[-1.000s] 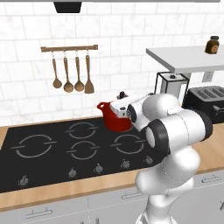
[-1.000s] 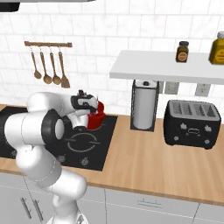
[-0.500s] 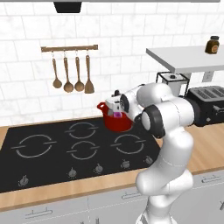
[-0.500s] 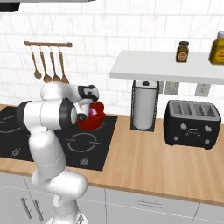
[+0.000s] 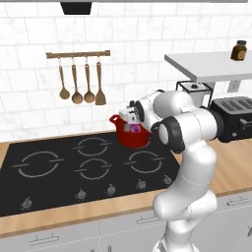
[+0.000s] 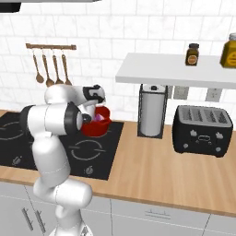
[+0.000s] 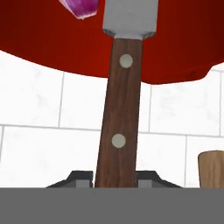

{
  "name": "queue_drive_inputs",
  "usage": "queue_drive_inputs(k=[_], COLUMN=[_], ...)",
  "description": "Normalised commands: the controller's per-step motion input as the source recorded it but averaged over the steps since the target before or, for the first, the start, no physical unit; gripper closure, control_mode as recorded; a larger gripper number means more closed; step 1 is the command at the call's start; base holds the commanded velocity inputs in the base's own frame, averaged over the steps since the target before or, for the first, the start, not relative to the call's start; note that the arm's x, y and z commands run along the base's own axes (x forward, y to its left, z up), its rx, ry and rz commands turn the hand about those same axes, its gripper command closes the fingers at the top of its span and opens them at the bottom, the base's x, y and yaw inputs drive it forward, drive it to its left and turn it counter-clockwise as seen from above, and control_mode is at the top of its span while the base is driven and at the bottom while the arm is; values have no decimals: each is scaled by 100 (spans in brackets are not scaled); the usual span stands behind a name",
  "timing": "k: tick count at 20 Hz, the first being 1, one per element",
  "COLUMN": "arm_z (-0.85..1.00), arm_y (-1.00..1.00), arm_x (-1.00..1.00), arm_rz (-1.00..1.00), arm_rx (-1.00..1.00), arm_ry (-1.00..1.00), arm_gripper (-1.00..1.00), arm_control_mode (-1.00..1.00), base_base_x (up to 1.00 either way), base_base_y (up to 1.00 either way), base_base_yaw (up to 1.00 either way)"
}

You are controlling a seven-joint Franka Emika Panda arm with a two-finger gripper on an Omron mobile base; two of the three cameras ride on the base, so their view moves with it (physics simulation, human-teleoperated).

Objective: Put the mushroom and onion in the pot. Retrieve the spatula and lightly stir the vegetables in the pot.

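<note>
The claw (image 7: 114, 177) is pinched tight on the spatula (image 7: 118, 118), with a dark tip on each side of the brown wooden handle. The handle is flat and straight, with two small pale round rivets. Its far end joins a flat grey metal blade that reaches into the pot (image 7: 52, 48).

The pot is shiny, red and round. From the left base view the pot (image 5: 132, 135) sits on the black stove (image 5: 59, 172) at the back, with a little loop handle on its left side. The claw (image 5: 130, 118) hangs just over its rim. The onion (image 7: 78, 8) is a small purple ball inside the pot, just beside the blade. From the right base view a bit of the onion (image 6: 98, 118) peeks out pink over the pot (image 6: 97, 123).

Three wooden spoons and one flat wooden turner hang on a rail (image 5: 78, 54) on the white tile wall behind. On the bench (image 6: 175, 170) to the right stand a paper towel roll (image 6: 152, 110) and a black toaster (image 6: 203, 130), well apart from the pot.
</note>
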Motion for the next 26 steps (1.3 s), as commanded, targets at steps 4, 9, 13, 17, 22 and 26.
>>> queue_drive_inputs(k=[4, 9, 13, 17, 22, 26], arm_z=[-24, -28, -40, -24, -24, -37], arm_y=[-3, 3, 20, 26, 30, 3], arm_x=[-31, -12, 38, 44, -4, 23], arm_rz=[-8, -3, 0, 3, 15, 18], arm_rx=[-15, -2, 0, 3, 3, 1], arm_ry=[0, 10, 4, -3, -20, -21], arm_gripper=[100, 100, 100, 100, 100, 100], arm_control_mode=[-100, -100, -100, -100, -100, -100], base_base_x=[0, 0, 0, 0, 0, 0], base_base_y=[0, 0, 0, 0, 0, 0], base_base_yaw=[0, 0, 0, 0, 0, 0])
